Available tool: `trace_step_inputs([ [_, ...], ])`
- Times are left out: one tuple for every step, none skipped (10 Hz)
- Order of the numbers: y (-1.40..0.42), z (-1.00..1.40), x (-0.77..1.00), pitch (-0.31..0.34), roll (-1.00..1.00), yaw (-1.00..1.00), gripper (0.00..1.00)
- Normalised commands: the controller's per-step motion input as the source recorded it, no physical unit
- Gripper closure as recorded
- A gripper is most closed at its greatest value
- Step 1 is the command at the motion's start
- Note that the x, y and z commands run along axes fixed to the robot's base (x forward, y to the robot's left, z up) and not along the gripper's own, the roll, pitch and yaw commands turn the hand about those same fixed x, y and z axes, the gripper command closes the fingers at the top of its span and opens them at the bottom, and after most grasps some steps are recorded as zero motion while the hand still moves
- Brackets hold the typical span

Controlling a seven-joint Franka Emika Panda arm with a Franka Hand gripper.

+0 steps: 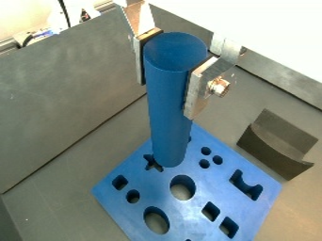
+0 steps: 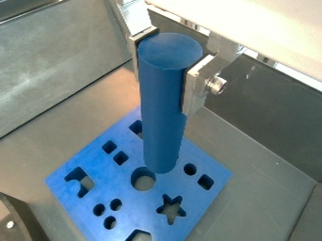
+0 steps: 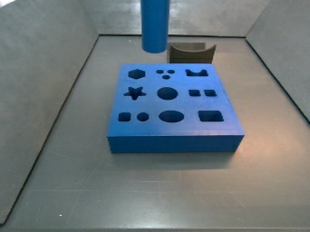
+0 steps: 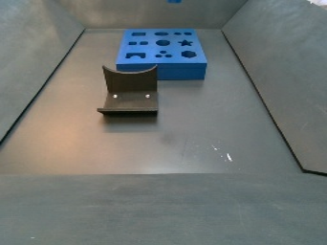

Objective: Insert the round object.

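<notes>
Wrist views. My gripper (image 1: 172,68) is clenched on the round object (image 1: 171,99), a tall smooth blue peg held upright between my silver finger plates (image 1: 201,89), which press on its upper part from two sides. The peg hangs above the blue block (image 1: 189,193); its lower end hides part of the block's top, so I cannot tell whether it touches. In the other wrist picture my gripper (image 2: 165,64) shows the same grasp on the round object (image 2: 168,99), whose lower end sits just beside a round hole (image 2: 143,177) in the blue block (image 2: 145,188). A star-shaped hole (image 2: 171,207) lies near that one. The fixture (image 1: 277,141) stands on the grey floor, apart from the block.

Side view, block near. The round object (image 3: 157,25) hangs upright over the far side of the blue block (image 3: 169,106), clear of its top. My fingers are cut off by the frame edge. The fixture (image 3: 191,51) stands just behind the block.

Side view, fixture near. The fixture (image 4: 129,93) stands in front; the blue block (image 4: 163,53) lies beyond it. A small piece of the peg (image 4: 175,2) shows at the frame edge.
</notes>
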Motion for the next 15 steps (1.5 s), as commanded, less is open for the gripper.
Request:
trace_step_inputs([
  [0.00, -0.16, 0.00, 0.000, 0.00, 0.00, 1.00],
  [0.15, -0.95, 0.07, -0.004, 0.00, 0.08, 1.00],
  [0.18, -1.00, 0.10, -0.010, 0.00, 0.20, 1.00],
  [0.15, -1.00, 0.19, 0.000, 0.00, 0.13, 1.00],
  [0.00, -1.00, 0.19, 0.000, 0.00, 0.00, 1.00],
  [0.00, -0.99, 0.25, 0.000, -0.07, -0.04, 1.00],
  [0.00, -0.73, 0.32, 0.000, 0.00, -0.05, 1.00],
  [0.00, 0.00, 0.11, 0.071, 0.00, -0.05, 1.00],
  [0.00, -0.04, 0.00, 0.000, 0.00, 0.00, 1.00],
  [0.00, -0.36, 0.29, 0.000, 0.00, 0.00, 1.00],
  [0.00, -0.54, 0.44, 0.013, 0.03, 0.00, 1.00],
  [0.02, -0.45, 0.35, 0.016, 0.00, 0.00, 1.00],
  [0.00, 0.00, 0.05, 0.017, 0.00, -0.03, 1.00],
  [0.02, 0.00, 0.00, 0.000, 0.00, 0.00, 1.00],
  [0.11, -0.09, -0.09, 0.000, 0.06, 0.00, 1.00],
])
